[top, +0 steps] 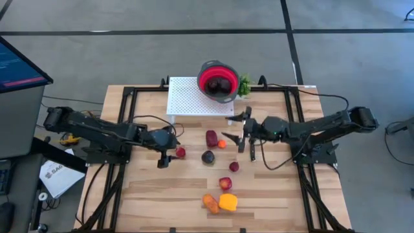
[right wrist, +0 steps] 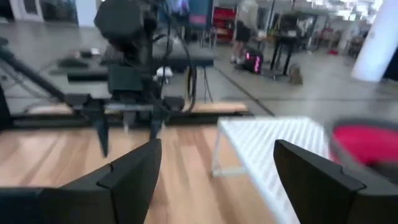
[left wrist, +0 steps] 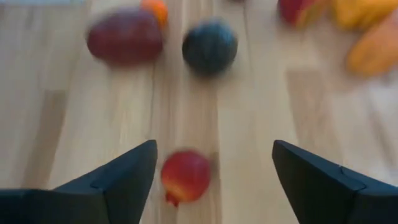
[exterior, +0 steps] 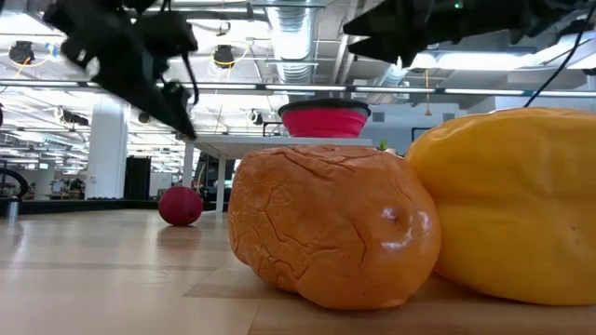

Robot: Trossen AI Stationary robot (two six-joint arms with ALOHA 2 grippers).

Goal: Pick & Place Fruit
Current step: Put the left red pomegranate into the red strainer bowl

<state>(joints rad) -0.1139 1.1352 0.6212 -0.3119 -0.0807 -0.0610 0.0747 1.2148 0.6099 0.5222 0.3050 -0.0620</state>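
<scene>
Closest to the low cam: orange fruit (exterior: 333,226) touching the big yellow fruit (exterior: 507,200), both on the wooden table (top: 162,194), well clear of both claws, at the table's front edge in the high view.

Left gripper (top: 169,156): jaws wide, nothing held. Red fruit (left wrist: 185,176) sits on the wood between and just ahead of its fingers (left wrist: 121,177), nearer one finger than the other, not clearly touching either. Same piece in the low view sits below the left claw, on the table. High view puts it right at the claw tip.

Ahead of the left claw, wrist view: maroon fruit (left wrist: 125,36) and dark purple fruit (left wrist: 209,46) side by side but apart, small orange piece (left wrist: 154,7) just past the maroon one.

Right gripper (top: 242,131): jaws wide, empty, raised off the table. Small orange piece is just beside its tip in the high view; another dark red piece (top: 233,166) lies near it, toward the front edge; red piece (top: 225,184) further on, close to the orange/yellow pair.

Red bowl (top: 218,81) sits on the white perforated platform (top: 187,97), beyond the right claw, with dark fruit visible inside it. Green leafy bit (top: 245,85) just beside the bowl.
</scene>
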